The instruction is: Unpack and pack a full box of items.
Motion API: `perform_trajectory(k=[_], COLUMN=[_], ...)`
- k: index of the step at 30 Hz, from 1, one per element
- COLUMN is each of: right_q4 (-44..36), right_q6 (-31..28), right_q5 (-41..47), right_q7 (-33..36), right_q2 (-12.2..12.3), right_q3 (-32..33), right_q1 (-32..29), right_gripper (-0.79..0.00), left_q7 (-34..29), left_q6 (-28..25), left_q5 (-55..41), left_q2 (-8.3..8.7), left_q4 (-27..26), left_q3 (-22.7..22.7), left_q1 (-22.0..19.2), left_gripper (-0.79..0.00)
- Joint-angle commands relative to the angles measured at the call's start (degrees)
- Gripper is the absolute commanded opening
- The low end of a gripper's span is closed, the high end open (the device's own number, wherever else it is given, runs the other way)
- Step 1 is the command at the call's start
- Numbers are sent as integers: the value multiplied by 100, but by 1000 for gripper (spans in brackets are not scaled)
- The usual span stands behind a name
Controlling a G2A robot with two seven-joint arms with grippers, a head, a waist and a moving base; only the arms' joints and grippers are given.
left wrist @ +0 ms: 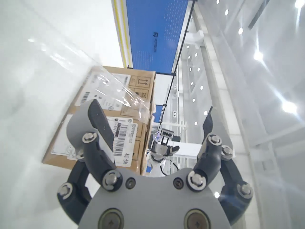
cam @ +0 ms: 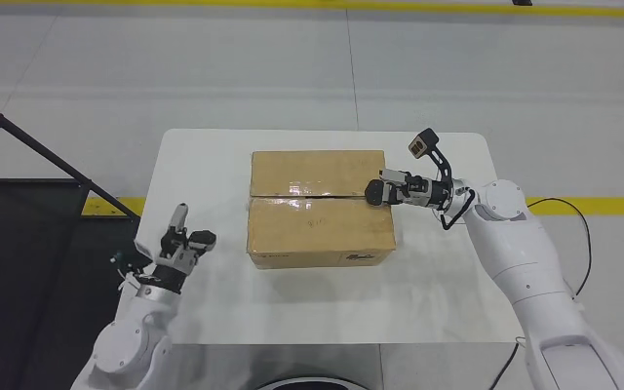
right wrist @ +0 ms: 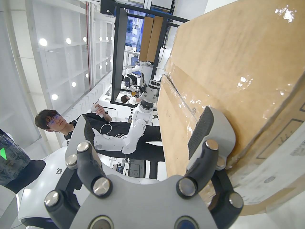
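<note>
Top view: the shut box [cam: 322,210] is seen in the middle of the table [cam: 195,156], judged stiff and likely heavy, its tape [cam: 292,198] slick, best taken at the seam's right end, where the right gripper [cam: 375,190] is held spread and empty

White arms [cam: 522,258]; grey gripper [right wrist: 146,122], black ribbed pads [right wrist: 199,129], silver screws [right wrist: 102,184].

It was a robot lab, a white table [cam: 322,302] on a wide grey floor [cam: 195,68] with yellow lines [cam: 604,206], white shelves [right wrist: 69,55], a blue board [left wrist: 155,32] behind.
</note>
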Motion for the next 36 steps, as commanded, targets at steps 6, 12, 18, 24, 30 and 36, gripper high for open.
perform_trajectory(k=[6,12,18,24,30,36], right_q4=[0,0,0,0,0,0], right_q6=[0,0,0,0,0,0], right_q5=[0,0,0,0,0,0], right_q7=[0,0,0,0,0,0], right_q2=[0,0,0,0,0,0], right_q3=[0,0,0,0,0,0], right_q1=[0,0,0,0,0,0], right_gripper=[0,0,0,0,0,0], left_q7=[93,267,733,1185,1499,1719], left_q6=[186,262,56,-316,-523,-517], left_q5=[-299,-276,-149,425,975,1487], left_q2=[-60,-128,-202,-214,-220,-233], left_q4=[833,1480,1812,1572,1006,422], left_q3=[262,604,780,624,436,319], left_q1=[-660,-1344,-1708,-1651,-1510,-1403], left_gripper=[0,0,0,0,0,0])
